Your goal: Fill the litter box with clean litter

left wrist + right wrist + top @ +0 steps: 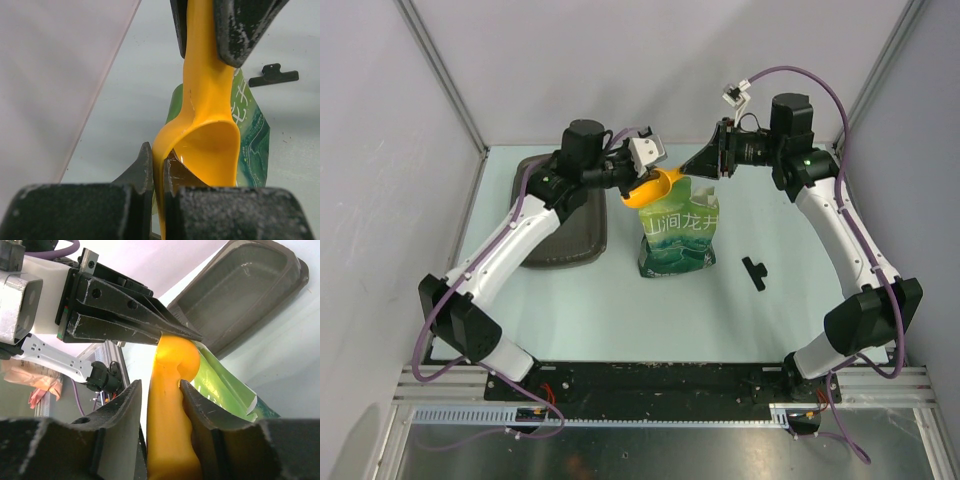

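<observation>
The orange scoop (657,188) hangs over the top of the green pouch (678,235). My left gripper (157,161) is shut on the rim of the scoop's bowl (212,145). My right gripper (160,385) straddles the scoop's handle (167,415). Its right finger touches the handle and a narrow gap remains at its left finger. The dark litter box (570,235) lies at the far left, partly under the left arm, and its inside (240,295) looks bare. No clean litter is in view.
A small black clip (754,272) lies on the table right of the pouch (252,135). Grey walls close in the back and both sides. The left gripper's body (125,315) sits close to my right fingers.
</observation>
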Available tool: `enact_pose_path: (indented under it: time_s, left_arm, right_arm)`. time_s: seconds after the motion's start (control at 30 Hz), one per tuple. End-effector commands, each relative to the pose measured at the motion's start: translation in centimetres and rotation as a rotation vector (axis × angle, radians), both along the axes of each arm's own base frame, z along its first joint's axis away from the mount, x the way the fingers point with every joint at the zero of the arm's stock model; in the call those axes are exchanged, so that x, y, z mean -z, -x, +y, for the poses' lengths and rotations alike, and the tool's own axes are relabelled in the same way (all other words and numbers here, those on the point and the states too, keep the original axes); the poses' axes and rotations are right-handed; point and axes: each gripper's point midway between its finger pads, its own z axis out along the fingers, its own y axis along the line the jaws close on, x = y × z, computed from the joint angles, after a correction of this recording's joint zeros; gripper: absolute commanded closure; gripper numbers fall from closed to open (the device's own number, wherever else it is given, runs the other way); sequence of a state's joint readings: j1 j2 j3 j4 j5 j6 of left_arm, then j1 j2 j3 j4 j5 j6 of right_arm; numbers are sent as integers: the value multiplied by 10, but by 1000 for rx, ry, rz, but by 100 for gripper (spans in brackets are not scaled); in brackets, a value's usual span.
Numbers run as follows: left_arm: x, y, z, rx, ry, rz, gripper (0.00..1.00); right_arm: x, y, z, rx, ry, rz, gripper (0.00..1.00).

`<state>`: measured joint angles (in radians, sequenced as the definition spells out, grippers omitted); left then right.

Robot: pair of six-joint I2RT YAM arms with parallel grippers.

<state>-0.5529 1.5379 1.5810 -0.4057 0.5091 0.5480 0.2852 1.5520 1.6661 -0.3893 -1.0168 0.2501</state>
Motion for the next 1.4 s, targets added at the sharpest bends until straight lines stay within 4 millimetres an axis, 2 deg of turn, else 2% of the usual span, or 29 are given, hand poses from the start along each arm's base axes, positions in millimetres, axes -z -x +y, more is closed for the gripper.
enact_pose_path:
  time_s: [0.0, 0.1, 0.13, 0.2, 0.23, 0.27, 0.3, 0.4, 0.43, 0.47, 0.57, 0.6, 0.7, 0.93, 1.03, 1.1, 1.13, 1.2, 1.23, 1.3, 1.33, 1.37]
  left_arm:
    - [-23, -3, -5, 13, 52, -30, 100]
    - [-23, -2, -5, 17, 53, -30, 100]
    - [-24, -2, -5, 14, 56, -27, 100]
    - [-24, -1, -6, 22, 60, -21, 100]
    - [-24, 0, -6, 22, 63, -19, 95]
    - [-24, 1, -6, 25, 63, -19, 85]
    - [-25, 0, -5, 16, 66, -18, 60]
    - [-31, -1, 4, -20, 70, -25, 36]
    - [-31, -1, 6, -21, 76, -18, 31]
    - [-31, -1, 14, -29, 81, -10, 24]
    - [-19, 0, 20, -12, 68, 9, 19]
    - [-16, -1, 20, 0, 56, -3, 18]
    - [-4, -2, 14, 34, 43, 25, 18]
    - [16, -1, -8, 137, 50, 134, 20]
    - [24, 2, -14, 172, 52, 173, 23]
    - [29, 6, -16, 191, 50, 200, 30]
    - [34, 7, -18, 193, 45, 214, 39]
    - [36, 11, -19, 213, 48, 233, 51]
    - [38, 12, -20, 220, 50, 242, 62]
    - [34, 19, -21, 243, 66, 258, 70]
    - [34, 22, -21, 254, 71, 265, 82]
    - [29, 25, -21, 258, 80, 267, 90]
  right_arm:
    - [-16, 3, 5, -21, -26, -66, 62]
    - [-16, 0, 5, -3, -25, -64, 71]
    - [-15, -1, 5, 2, -23, -71, 82]
    - [-16, -3, 4, 9, -22, -72, 94]
    - [-17, -5, 2, 18, -22, -79, 100]
    - [-19, -6, 0, 24, -23, -83, 100]
    - [-20, -7, -2, 30, -21, -82, 100]
    - [-37, -25, -29, 121, -11, -117, 100]
    - [-46, -38, -49, 188, -7, -140, 100]
    - [-51, -44, -60, 224, 0, -160, 100]
    - [-56, -61, -100, 361, 51, -177, 100]
    - [-49, -62, -109, 387, 83, -167, 100]
    - [-44, -60, -129, 403, 109, -139, 100]
    - [-45, -43, -137, 416, 188, -233, 100]
    - [-56, -39, -138, 463, 183, -269, 100]
    - [-57, -39, -135, 459, 188, -232, 100]
    - [-53, -40, -136, 464, 205, -205, 100]
    - [-43, -30, -126, 426, 222, -136, 100]
    - [-41, -29, -125, 422, 221, -134, 100]
    - [-39, -27, -122, 419, 240, -152, 100]
    - [-38, -25, -117, 404, 251, -154, 100]
    - [-32, -23, -117, 401, 274, -140, 100]
